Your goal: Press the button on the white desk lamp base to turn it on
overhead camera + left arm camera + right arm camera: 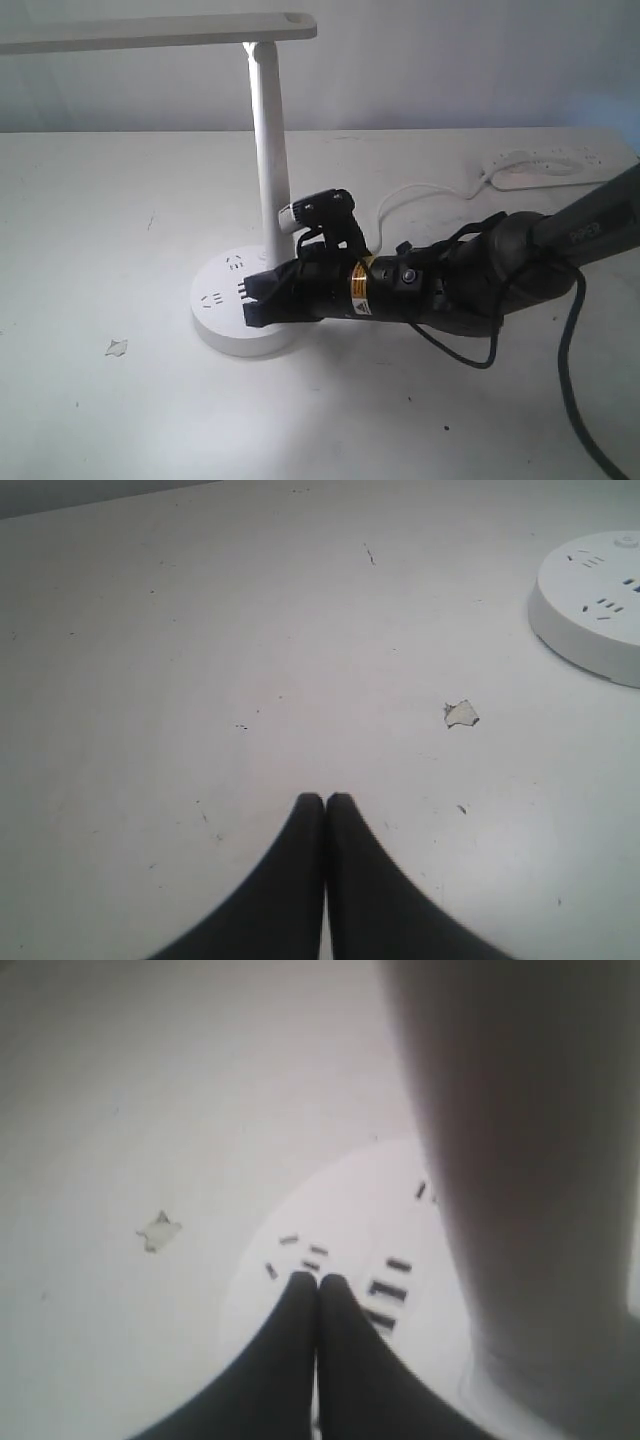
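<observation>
The white desk lamp base (222, 318) sits on the table, its tall stem (268, 150) rising to the flat lamp head (150, 32). My right gripper (250, 300) is shut and empty, its tips lying low over the base top beside the USB slots (390, 1290) and a set of socket holes (300, 1252); whether they touch the surface is unclear. In the left wrist view a faint small round ring, seemingly the button (627, 541), shows on the base (585, 610). The right wrist view shows no button. My left gripper (325, 798) is shut, empty, over bare table well away from the base.
A torn paper scrap (116, 347) lies on the table left of the base. A long white power strip (545, 166) rests at the back right, with a white cable (405, 197) running toward the lamp. The right arm's black cable (570, 380) hangs at the front right.
</observation>
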`<state>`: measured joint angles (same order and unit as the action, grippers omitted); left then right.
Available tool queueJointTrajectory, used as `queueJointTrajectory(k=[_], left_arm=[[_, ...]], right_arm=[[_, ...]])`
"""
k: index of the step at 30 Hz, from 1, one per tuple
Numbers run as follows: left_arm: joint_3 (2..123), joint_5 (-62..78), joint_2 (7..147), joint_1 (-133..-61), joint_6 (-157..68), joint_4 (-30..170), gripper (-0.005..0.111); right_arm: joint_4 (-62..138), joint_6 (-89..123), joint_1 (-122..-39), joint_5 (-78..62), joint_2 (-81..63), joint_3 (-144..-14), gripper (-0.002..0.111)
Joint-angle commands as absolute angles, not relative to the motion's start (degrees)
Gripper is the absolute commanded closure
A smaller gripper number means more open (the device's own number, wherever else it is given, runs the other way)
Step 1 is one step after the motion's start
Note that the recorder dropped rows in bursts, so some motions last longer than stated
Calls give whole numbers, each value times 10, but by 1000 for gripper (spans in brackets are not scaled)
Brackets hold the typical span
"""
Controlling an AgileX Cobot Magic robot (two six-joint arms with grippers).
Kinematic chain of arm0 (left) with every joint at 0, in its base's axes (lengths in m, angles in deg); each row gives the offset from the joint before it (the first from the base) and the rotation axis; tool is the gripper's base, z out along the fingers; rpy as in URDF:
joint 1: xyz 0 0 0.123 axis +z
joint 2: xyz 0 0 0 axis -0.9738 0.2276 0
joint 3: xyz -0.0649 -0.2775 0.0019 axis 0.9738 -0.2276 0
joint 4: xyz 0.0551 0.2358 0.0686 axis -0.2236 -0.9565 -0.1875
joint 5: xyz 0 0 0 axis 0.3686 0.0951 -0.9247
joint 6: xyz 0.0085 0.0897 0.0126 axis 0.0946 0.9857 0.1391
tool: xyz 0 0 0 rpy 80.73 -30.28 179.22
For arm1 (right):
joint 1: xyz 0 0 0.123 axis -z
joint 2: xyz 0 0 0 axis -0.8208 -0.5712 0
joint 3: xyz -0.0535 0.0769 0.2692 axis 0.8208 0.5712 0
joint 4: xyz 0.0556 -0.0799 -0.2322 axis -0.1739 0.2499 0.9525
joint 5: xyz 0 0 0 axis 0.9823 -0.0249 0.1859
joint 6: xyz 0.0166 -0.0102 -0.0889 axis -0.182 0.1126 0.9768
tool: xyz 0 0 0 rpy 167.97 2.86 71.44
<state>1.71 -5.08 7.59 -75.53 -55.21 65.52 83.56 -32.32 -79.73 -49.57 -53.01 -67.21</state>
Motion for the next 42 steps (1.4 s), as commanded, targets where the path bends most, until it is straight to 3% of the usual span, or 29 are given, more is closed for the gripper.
queueJointTrajectory(k=[1, 6, 11, 16, 22, 25, 35, 42], left_arm=[[16, -52, 74, -759, -552, 655, 107], [16, -52, 74, -759, -552, 655, 107], [16, -52, 74, -759, -552, 655, 107], [16, -52, 74, -759, -552, 655, 107], [16, -52, 74, -759, -552, 655, 107], [16, -52, 74, -759, -552, 655, 107], [16, -52, 74, -759, -552, 655, 107], [16, -52, 74, -759, -552, 655, 107]], right_arm=[[794, -272, -798, -574, -530, -668, 108], [762, -239, -798, -699, -524, -647, 108], [515, 6, -798, -780, -451, -465, 108], [317, 153, -798, -780, -290, -275, 108], [232, 192, -798, -780, -98, -142, 108], [194, 229, -798, -723, 60, -142, 108], [201, 305, -798, -625, 388, -142, 108], [209, 343, -798, -464, 630, -142, 108]])
